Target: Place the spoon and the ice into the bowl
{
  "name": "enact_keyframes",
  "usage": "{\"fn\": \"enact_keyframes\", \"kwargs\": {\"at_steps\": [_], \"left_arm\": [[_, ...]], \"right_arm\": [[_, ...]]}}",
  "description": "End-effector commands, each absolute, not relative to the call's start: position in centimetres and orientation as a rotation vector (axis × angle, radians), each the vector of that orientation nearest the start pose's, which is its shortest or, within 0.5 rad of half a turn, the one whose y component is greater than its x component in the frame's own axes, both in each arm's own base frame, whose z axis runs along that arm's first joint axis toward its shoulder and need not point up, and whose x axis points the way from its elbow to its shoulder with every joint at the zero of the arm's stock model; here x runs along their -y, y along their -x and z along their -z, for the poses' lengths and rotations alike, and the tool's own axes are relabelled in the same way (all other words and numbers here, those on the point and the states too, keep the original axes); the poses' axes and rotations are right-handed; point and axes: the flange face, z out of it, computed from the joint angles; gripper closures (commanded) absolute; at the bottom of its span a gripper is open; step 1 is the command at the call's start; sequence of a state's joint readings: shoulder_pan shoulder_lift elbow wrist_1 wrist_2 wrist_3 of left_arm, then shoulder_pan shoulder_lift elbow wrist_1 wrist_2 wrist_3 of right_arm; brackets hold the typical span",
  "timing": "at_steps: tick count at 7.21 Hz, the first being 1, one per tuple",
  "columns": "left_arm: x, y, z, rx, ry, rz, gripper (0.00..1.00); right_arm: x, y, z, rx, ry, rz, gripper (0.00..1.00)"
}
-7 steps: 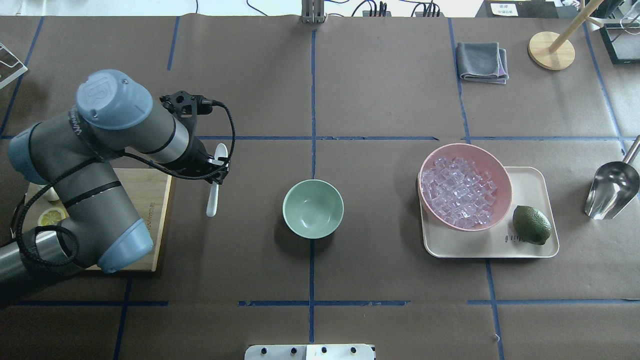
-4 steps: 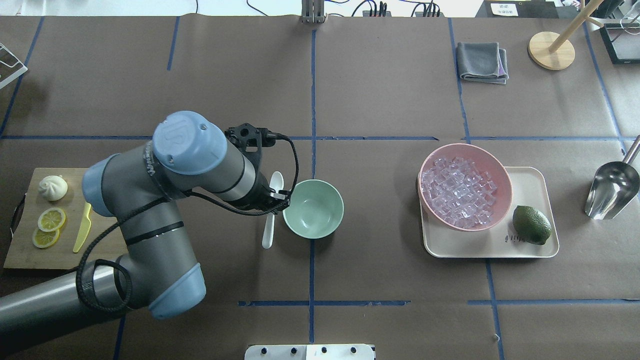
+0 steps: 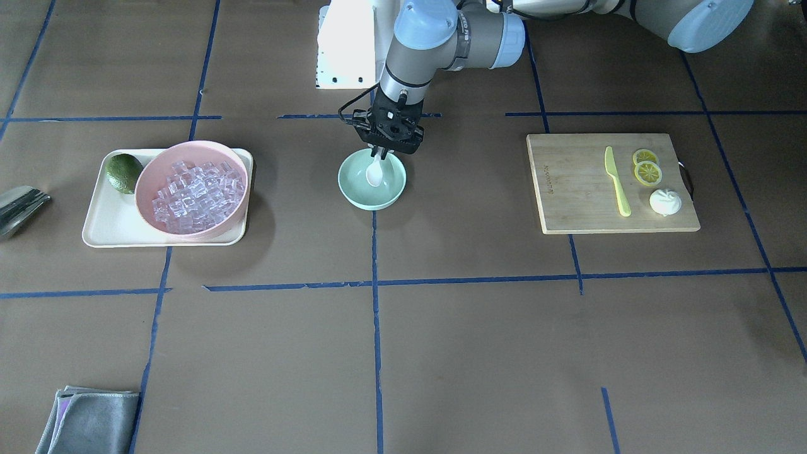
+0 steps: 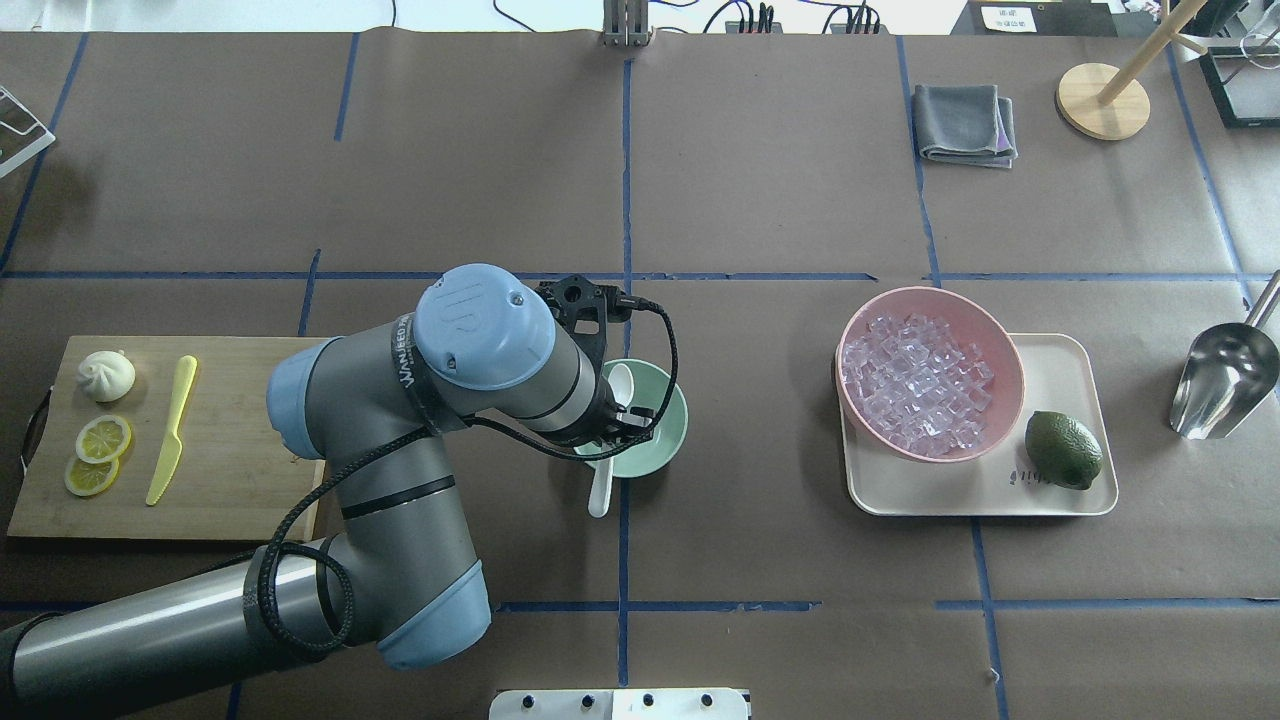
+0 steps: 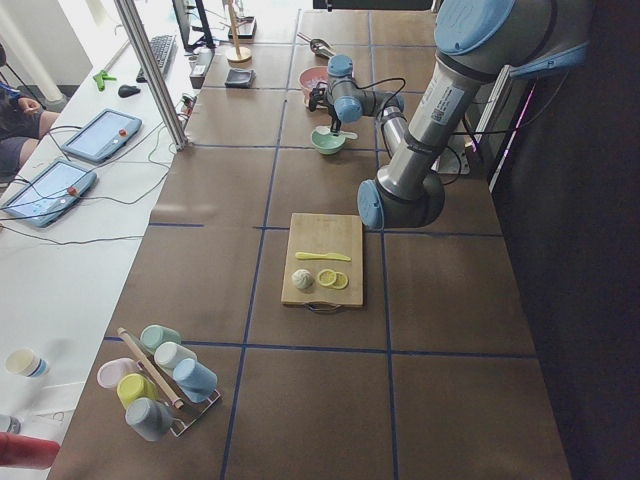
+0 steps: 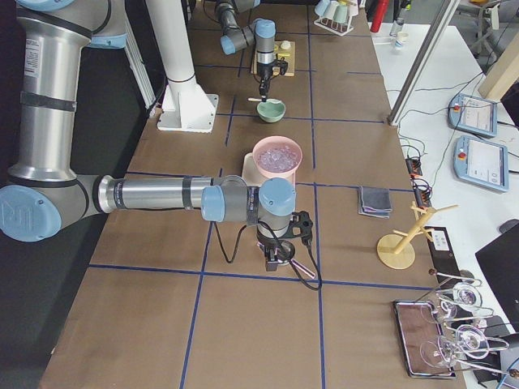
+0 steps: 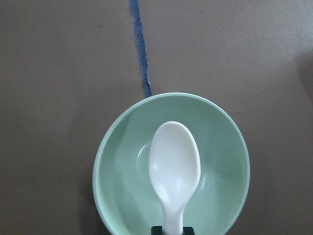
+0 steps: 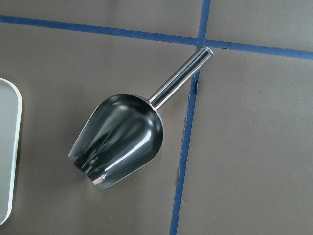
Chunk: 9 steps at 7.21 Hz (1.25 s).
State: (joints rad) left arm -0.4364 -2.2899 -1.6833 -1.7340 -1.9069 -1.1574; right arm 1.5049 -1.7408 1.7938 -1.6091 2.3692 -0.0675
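My left gripper (image 4: pixel 612 432) is shut on the handle of the white spoon (image 4: pixel 620 385). It holds the spoon over the mint-green bowl (image 4: pixel 668 437). The scoop end hangs inside the bowl's rim in the left wrist view, spoon (image 7: pixel 174 164) over bowl (image 7: pixel 120 171). The front view shows the same: gripper (image 3: pixel 381 150), spoon (image 3: pixel 374 175), bowl (image 3: pixel 353 189). The ice (image 4: pixel 918 385) is heaped in the pink bowl (image 4: pixel 1000 340). My right gripper (image 6: pixel 276 258) shows only in the right side view, and it is open. It hovers over a metal scoop (image 8: pixel 120 139).
The pink bowl and an avocado (image 4: pixel 1062 450) sit on a cream tray (image 4: pixel 1060 370). The metal scoop (image 4: pixel 1222 378) lies at the far right. A cutting board (image 4: pixel 240 440) on the left carries a yellow-green knife (image 4: pixel 172 430), lemon slices and a bun. A grey cloth (image 4: pixel 963 124) lies at the back.
My left arm has swung to the right with the spoon, from beside the cutting board to over the mint-green bowl. Nothing else has moved.
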Motion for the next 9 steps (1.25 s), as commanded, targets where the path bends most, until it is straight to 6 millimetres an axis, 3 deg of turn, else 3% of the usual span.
{"fn": "enact_keyframes", "kwargs": {"at_steps": [1,2,3,4,5,7,8,9], "left_arm": [[37.7,-57.2,-15.8,-1.030,-0.130,-0.150,0.17],[37.8,-57.0,-15.8,-1.030,-0.131,-0.147,0.07],[39.0,-56.0,-15.7,-1.027,-0.138,-0.135,0.06],[42.0,-52.8,-16.8,-1.032,-0.102,-0.116,0.06],[44.5,-48.5,-19.0,-1.058,-0.045,-0.161,0.06],[48.2,-36.2,-26.4,-1.057,-0.099,-0.263,0.06],[50.4,-30.7,-31.0,-1.026,-0.149,-0.317,0.06],[51.5,-24.0,-38.1,-0.968,-0.186,-0.370,0.06]], "right_arm": [[42.3,-3.4,-63.0,0.798,-0.012,0.131,0.00],[42.3,-3.4,-62.9,0.800,-0.013,0.130,0.00],[42.3,-3.4,-62.9,0.800,-0.014,0.132,0.00],[42.4,-3.4,-62.7,0.801,-0.016,0.132,0.00],[42.4,-3.4,-62.4,0.803,-0.022,0.134,0.00],[42.4,-2.5,-59.9,0.936,-0.049,0.146,0.00],[42.8,-2.4,-59.3,0.955,-0.060,0.152,0.00],[43.5,-2.3,-58.3,0.958,-0.080,0.162,0.00]]}}
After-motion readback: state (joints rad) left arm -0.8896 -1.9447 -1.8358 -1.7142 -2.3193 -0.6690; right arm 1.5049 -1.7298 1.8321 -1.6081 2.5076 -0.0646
